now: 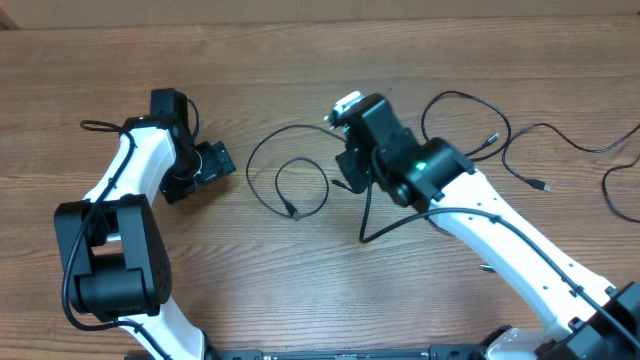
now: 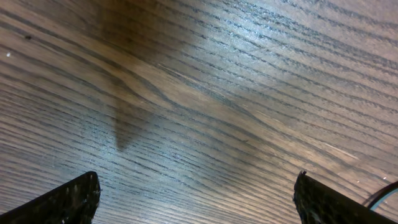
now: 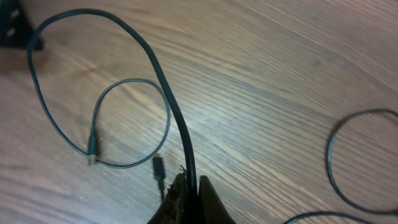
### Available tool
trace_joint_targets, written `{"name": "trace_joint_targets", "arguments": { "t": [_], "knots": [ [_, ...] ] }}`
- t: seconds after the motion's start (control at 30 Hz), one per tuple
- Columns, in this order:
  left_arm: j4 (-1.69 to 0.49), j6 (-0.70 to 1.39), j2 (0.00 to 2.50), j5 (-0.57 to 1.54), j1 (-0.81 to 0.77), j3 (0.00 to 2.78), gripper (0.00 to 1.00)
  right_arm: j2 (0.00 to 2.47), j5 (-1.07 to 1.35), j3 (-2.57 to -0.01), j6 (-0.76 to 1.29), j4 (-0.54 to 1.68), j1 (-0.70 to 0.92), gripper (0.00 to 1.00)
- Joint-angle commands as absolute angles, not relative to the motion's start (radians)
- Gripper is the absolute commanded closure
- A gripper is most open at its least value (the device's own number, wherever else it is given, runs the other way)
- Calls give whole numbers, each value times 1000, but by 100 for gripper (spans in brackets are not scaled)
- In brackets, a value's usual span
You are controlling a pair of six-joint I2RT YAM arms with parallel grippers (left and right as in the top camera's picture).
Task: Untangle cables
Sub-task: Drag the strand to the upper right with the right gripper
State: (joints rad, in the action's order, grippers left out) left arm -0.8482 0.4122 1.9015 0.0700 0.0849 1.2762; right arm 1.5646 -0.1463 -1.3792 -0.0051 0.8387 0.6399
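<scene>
A thin black cable [image 3: 163,74] rises from between my right gripper's [image 3: 190,186] fingers, which are shut on it. It sweeps out in a wide loop, then curls into a smaller loop ending in a plug [image 3: 92,152]. Another small plug [image 3: 159,167] lies just left of the fingers. From overhead, the right gripper [image 1: 349,180] sits at the right edge of this looped cable [image 1: 262,142] in mid-table. My left gripper [image 1: 203,172] stands open left of the loop, apart from it. In the left wrist view its fingers [image 2: 69,200] are spread wide over bare wood.
More loose black cables lie at the right: one loop [image 1: 470,100] behind the right arm, another strand [image 1: 556,134] further right, and a curve [image 1: 612,190] near the right edge. In the right wrist view one such loop [image 3: 331,163] lies right of the fingers.
</scene>
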Motion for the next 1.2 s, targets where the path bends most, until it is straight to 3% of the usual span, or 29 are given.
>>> {"name": "trace_joint_targets", "arguments": {
  "t": [0.0,0.5,0.73,0.8,0.87,1.03,1.17],
  "knots": [
    [-848,404,1909,63,79,1277,0,1564,-137,-1374,64,839,556,96],
    [-848,404,1909,63,79,1277,0,1565,-141,-1374,401,901,93,96],
    [-848,404,1909,63,79,1277,0,1565,-133,-1345,445,898,11,95],
    [-848,404,1909,63,79,1277,0,1568,-133,-1341,445,898,11,46],
    [-848,404,1909,63,79,1277,0,1568,-134,-1341,445,897,11,21],
    [-848,404,1909,63,79,1277,0,1568,-134,-1341,445,895,11,0],
    [-848,404,1909,63,79,1277,0,1568,-133,-1341,445,894,11,0]
  ]
}}
